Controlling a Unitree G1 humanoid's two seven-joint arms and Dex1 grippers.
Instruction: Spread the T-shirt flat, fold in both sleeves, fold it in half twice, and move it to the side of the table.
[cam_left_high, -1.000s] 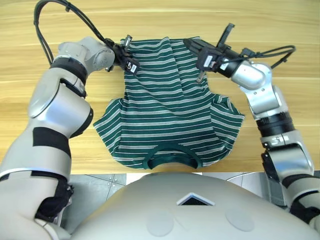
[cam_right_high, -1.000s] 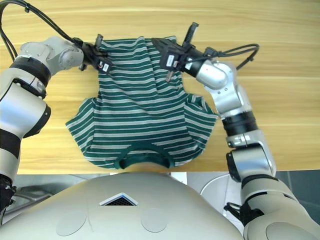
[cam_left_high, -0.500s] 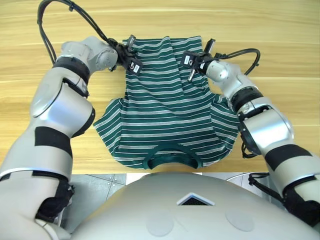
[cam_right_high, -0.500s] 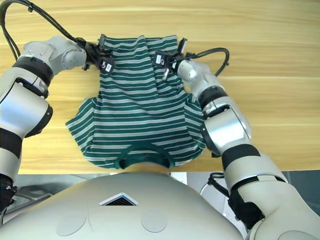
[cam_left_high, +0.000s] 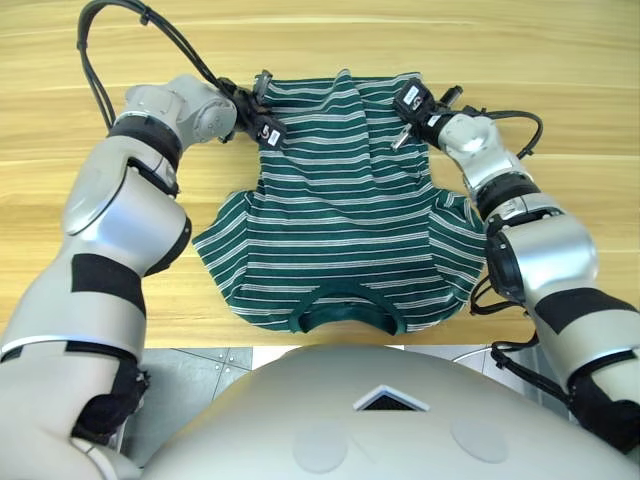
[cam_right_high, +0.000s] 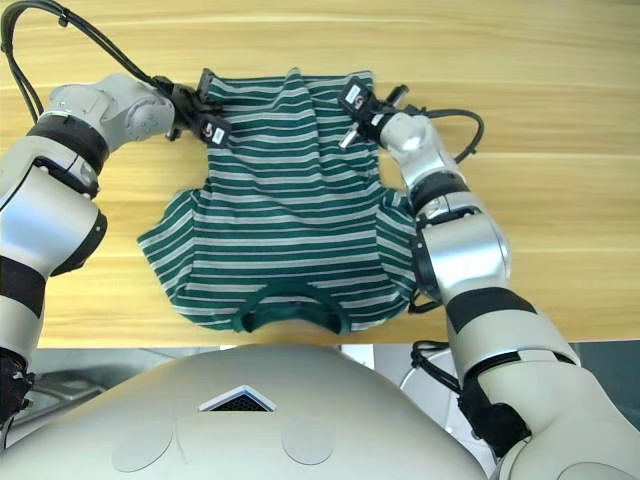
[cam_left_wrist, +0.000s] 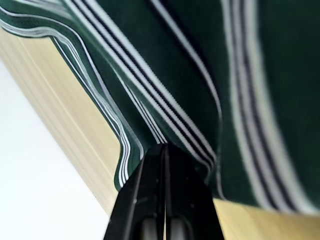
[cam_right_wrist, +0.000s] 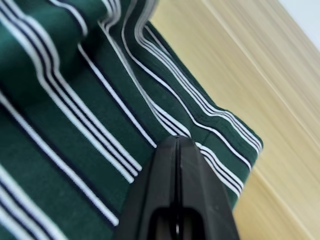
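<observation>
On the wooden tabletop (cam_left_high: 560, 60), mid-width: a green T-shirt (cam_left_high: 335, 220) with white stripes. Lies spread out, collar (cam_left_high: 345, 318) at 6 o'clock close to the near edge, hem (cam_left_high: 320, 90) at 12 o'clock. Not quite flat: a ridge (cam_left_high: 370, 135) of cloth from the hem's middle down toward 5 o'clock, and a small peak in the hem at 12. Both sleeves unfolded, left sleeve (cam_left_high: 222, 240) out at 8 o'clock, right sleeve (cam_left_high: 458, 222) out at 4 o'clock and somewhat rumpled.

Left jaws at 11 o'clock, on the hem's corner there. Clenched on the T-shirt: in the left wrist view, black fingertips (cam_left_wrist: 150, 172) pressed together with the striped edge pinched between them, bare wood just beside.

Right jaws at 1 o'clock, on the opposite hem corner. Only pressing on the T-shirt: in the right wrist view, fingertips (cam_right_wrist: 167, 165) closed on top of the striped hem, near where cloth meets wood.

Both grippers well apart, with the whole width of the hem between them.

Black left cables (cam_left_high: 110, 40) looping off toward 10 o'clock over bare wood. A right cable (cam_left_high: 515, 120) curving by the wrist at 2 o'clock, just beside the T-shirt's edge.
</observation>
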